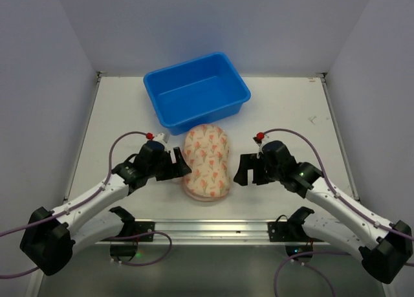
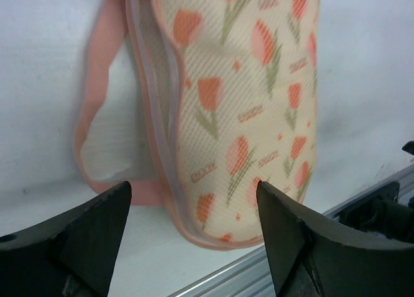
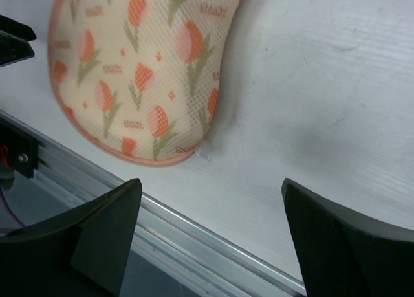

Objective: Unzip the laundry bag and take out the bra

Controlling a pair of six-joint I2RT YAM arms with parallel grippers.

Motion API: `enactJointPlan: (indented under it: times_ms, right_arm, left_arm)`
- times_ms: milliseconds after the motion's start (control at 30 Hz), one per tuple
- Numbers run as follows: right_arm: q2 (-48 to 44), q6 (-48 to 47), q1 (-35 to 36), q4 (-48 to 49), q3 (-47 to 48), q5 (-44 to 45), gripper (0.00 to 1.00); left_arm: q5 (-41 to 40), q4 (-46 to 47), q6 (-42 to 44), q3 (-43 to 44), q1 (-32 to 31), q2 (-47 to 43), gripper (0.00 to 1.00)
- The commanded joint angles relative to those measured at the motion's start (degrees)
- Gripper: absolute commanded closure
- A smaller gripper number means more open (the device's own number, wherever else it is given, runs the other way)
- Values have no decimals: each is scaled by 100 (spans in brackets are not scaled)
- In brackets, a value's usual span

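Observation:
The laundry bag, a cream pouch with orange tulip print and pink edging, lies unzipped on the table between my arms. Its pink loop lies flat to the left of it. My left gripper is open and empty, close beside the bag's left edge; the bag's near end shows between its fingers. My right gripper is open and empty, a short way right of the bag. The bra is hidden.
A blue bin stands empty just behind the bag. A metal rail runs along the table's near edge, also seen in the right wrist view. White walls close in the table on three sides.

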Motion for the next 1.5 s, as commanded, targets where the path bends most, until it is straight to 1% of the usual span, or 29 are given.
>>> enactJointPlan:
  times_ms: [0,67,133,167,200,267,300,467,500,567,600,700,867,900,1167,1367,1467]
  right_arm:
    - [-498,-15,-18,-46,348,608,3]
    - [-814,12,-9,165,287,844,1]
    - [-1025,29,-9,454,199,942,1]
    - [-1217,38,-9,560,103,1012,1]
    - [-1315,47,-9,692,59,1021,1]
    - [-1508,64,-9,781,-38,1048,1]
    - [-1553,73,-9,816,-73,1030,1]
    - [-1729,73,-9,930,-275,960,1]
    - [-1747,82,-9,930,-293,943,1]
    - [-1773,108,-9,957,-381,907,1]
    - [-1773,117,-9,974,-407,899,1]
    - [-1765,126,-9,974,-460,942,1]
    - [-1703,117,-9,983,-451,1004,1]
    - [-1685,117,-9,1009,-451,995,1]
    - [-1659,126,-9,1045,-478,986,1]
    - [-1712,152,-9,1097,-522,951,1]
    - [-1729,170,-9,1115,-539,942,1]
  left_arm:
    - [-886,-142,274,557,22,-156,18]
    - [-949,17,371,706,31,10,19]
    - [-984,167,556,838,40,213,22]
    - [-1019,184,608,995,40,466,24]
    - [-1072,202,679,1066,49,599,28]
    - [-1063,246,767,1251,66,967,31]
    - [-1055,333,828,1278,84,1091,35]
    - [-984,571,978,1383,233,1776,43]
    - [-915,684,1013,1375,242,1848,46]
    - [-800,782,1031,1392,242,2049,50]
    - [-687,852,1057,1401,242,2112,53]
    - [-344,1036,1075,1384,251,2218,59]
    - [-123,1204,1084,1305,251,2209,65]
    - [-88,1256,1084,1287,251,2209,67]
    - [-131,1169,1066,1278,242,2402,74]
    - [-491,853,1092,1392,251,2411,76]
    - [-615,782,1127,1419,251,2420,80]
